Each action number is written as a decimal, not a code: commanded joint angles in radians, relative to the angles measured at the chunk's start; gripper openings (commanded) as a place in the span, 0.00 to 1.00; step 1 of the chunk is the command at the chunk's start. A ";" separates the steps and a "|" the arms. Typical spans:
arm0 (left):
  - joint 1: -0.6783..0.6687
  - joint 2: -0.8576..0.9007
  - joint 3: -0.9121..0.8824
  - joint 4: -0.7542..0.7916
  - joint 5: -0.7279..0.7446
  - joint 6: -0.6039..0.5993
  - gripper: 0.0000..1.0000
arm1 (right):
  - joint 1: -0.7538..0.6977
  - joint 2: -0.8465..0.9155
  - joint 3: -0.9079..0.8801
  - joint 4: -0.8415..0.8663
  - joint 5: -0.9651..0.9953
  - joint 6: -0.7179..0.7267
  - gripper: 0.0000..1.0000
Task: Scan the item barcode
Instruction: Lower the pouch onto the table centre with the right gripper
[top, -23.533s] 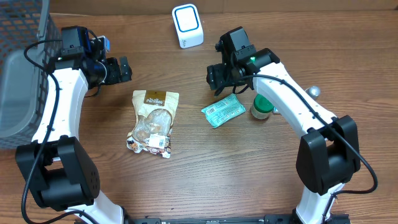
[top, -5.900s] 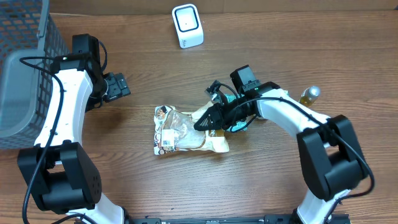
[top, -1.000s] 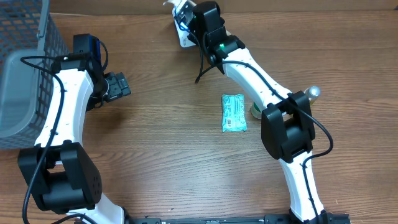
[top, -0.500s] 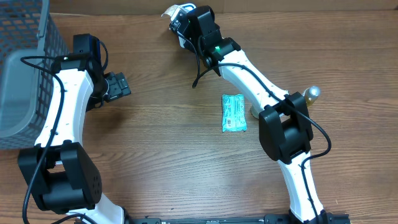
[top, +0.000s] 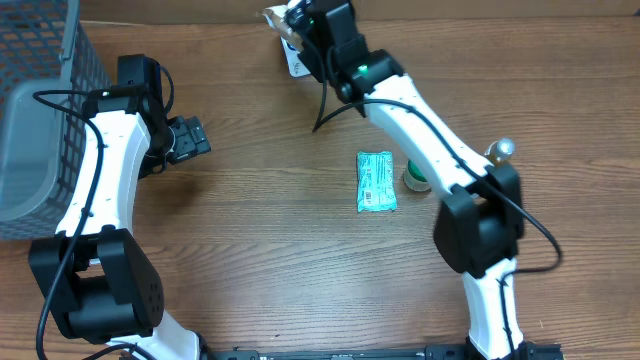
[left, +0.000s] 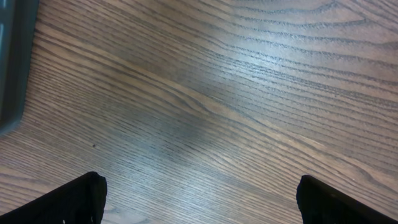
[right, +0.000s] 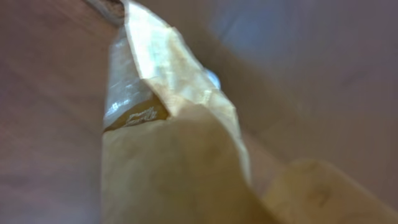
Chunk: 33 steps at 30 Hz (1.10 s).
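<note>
Kraft-paper snack bag (right: 168, 155) sits pinched in the right end effector (top: 292, 22) over the far scanner (top: 294, 64), likely presenting its barcode. The left end effector (top: 188, 138) hangs wide open, empty.

No legible text, brand, number or sign is found in any view.

Item one: the snack pouch (right: 163, 130), at the far side of the scene, shows pale script lettering on a tan panel in my right wrist view. The lettering is blurred and I cannot read it.

Item two: the teal packet (top: 376, 182), lying right of centre, bears pale print on its upper face. Seen from overhead, the print is too small to make out.
</note>
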 joint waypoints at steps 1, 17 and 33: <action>-0.002 -0.004 0.019 0.002 -0.012 -0.003 1.00 | -0.024 -0.090 0.012 -0.131 -0.129 0.180 0.07; -0.002 -0.004 0.019 0.002 -0.012 -0.003 1.00 | -0.045 -0.088 -0.083 -0.850 -0.606 0.175 0.33; -0.002 -0.004 0.019 0.002 -0.012 -0.003 1.00 | -0.045 -0.088 -0.217 -0.558 -0.248 0.476 1.00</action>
